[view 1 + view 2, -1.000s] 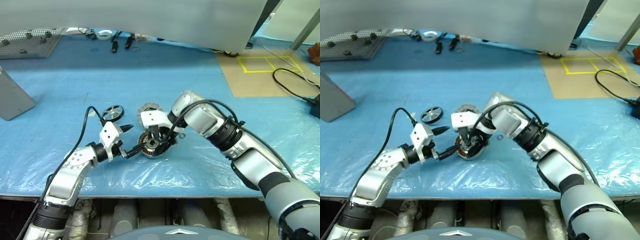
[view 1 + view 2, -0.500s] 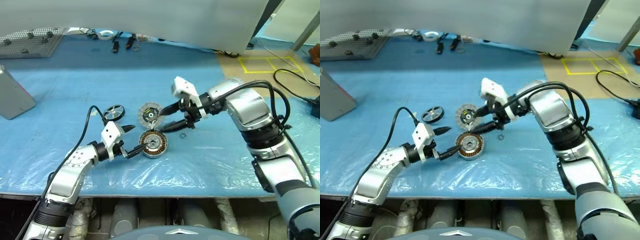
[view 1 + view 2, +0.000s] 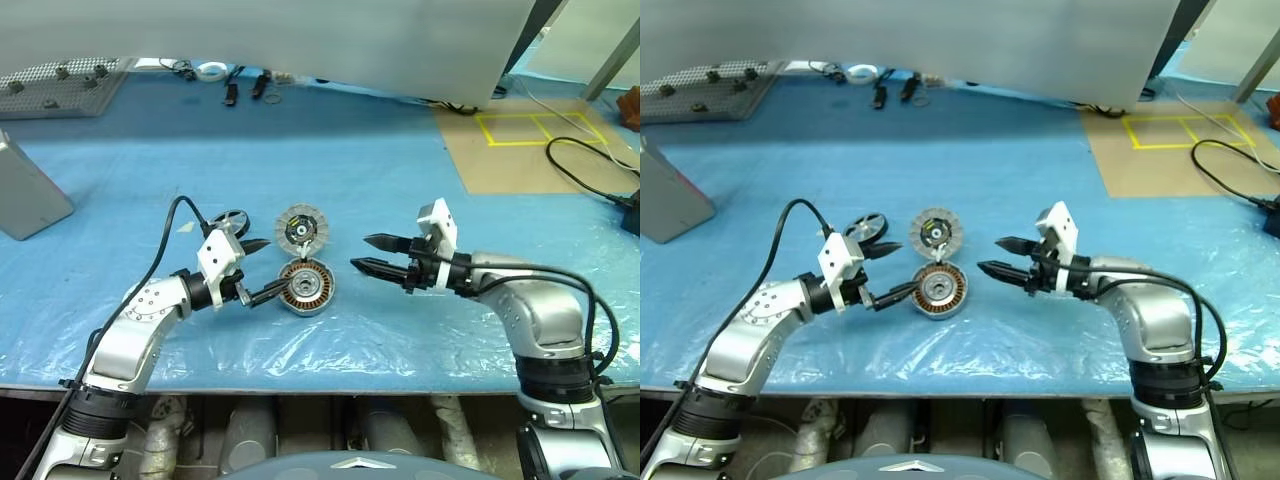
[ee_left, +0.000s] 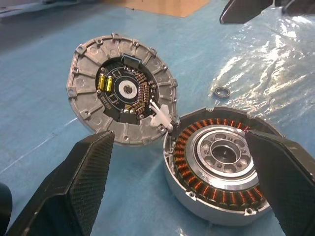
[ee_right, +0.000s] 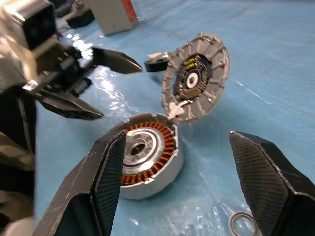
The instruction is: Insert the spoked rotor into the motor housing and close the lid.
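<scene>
Beside the motor housing, both the left gripper and right gripper hang open and empty; a careless reach could knock the lid shut before the spoked rotor goes in.

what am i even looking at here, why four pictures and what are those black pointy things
It is a two-armed robot at a blue-covered table. The two wide pictures come from cameras in its head, looking down over its arms. The two close-ups come from a camera on each wrist. The black pointy things are its fingers: the left gripper and right gripper are both open and hold nothing. Between them lies a round motor housing with copper windings. Its ribbed lid lies open, touching the housing's rim. A spoked rotor sits behind the left gripper, and a small metal ring lies nearby.
</scene>
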Motion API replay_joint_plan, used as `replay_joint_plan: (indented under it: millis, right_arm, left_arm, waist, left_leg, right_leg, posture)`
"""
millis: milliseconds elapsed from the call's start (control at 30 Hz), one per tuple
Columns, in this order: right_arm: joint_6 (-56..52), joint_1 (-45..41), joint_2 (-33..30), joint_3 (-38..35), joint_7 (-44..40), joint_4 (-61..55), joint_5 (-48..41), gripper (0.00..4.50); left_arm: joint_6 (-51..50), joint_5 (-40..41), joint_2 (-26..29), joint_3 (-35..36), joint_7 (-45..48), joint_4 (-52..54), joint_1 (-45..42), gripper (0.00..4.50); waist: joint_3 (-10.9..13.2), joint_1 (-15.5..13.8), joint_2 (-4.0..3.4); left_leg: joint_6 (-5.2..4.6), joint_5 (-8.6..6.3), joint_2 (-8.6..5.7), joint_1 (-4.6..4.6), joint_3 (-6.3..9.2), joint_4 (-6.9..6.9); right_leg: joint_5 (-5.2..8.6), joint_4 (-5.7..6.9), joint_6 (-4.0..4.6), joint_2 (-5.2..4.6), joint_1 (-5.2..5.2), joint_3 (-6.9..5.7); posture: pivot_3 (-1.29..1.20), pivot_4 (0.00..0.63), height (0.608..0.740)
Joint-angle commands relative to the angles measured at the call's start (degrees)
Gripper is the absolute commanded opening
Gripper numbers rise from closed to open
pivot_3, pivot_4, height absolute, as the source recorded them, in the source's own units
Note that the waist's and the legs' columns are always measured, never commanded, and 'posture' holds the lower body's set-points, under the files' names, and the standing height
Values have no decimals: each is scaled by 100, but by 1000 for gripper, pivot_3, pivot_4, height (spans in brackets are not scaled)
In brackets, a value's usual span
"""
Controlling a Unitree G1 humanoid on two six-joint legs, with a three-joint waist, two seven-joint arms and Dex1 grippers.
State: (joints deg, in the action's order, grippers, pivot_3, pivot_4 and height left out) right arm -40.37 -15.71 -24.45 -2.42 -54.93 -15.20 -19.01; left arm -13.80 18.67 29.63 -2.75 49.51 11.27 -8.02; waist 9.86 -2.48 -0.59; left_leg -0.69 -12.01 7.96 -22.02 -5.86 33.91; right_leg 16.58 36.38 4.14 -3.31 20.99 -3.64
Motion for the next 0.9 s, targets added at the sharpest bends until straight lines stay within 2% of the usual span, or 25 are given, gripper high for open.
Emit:
replay_joint_plan:
  millis: [33, 133, 267, 667, 900]
  right_arm:
    - [910, 244, 88, 264, 402, 262, 381, 3518]
    - [1560, 448, 136, 438, 730, 579, 707, 3518]
    - [1995, 447, 250, 280, 1158, 1042, 795, 3518]
    - [2098, 851, 55, 372, 1044, 817, 584, 3518]
    - [2748, 1011, -105, 610, 1069, 1273, 995, 3518]
  left_arm:
    - [-8, 39, 75, 49, 28, 106, -16, 4500]
    - [-41, 46, 115, 55, 30, 181, 37, 4500]
    - [-44, 29, 195, 85, 27, 212, 77, 4500]
    - [-116, 118, 297, 134, 50, 368, 273, 4500]
    - [-114, 80, 273, 67, 30, 341, 214, 4500]
  waist:
    - [2, 1, -3]
    - [2, 3, -3]
    - [2, 11, -3]
    - [2, 12, -3]
    - [2, 11, -3]
  left_leg:
    - [12, 7, -1, -2, 0, 0]
    - [14, 9, -3, -11, 0, -1]
    - [13, 10, -4, -11, 0, -22]
    - [-8, -2, -6, -10, 1, -61]
    - [-12, -2, -6, 5, 1, -60]
  right_leg:
    - [0, -4, 0, -1, 0, 0]
    - [-1, -19, -1, -1, 0, 0]
    - [-3, -41, -3, 0, -4, -2]
    - [-15, -64, -24, -1, -4, -13]
    - [-3, -67, -3, -1, -20, -12]
  posture:
    - [0, 150, 740]
    - [0, 150, 740]
    - [0, 150, 740]
    - [0, 150, 740]
    - [0, 150, 740]
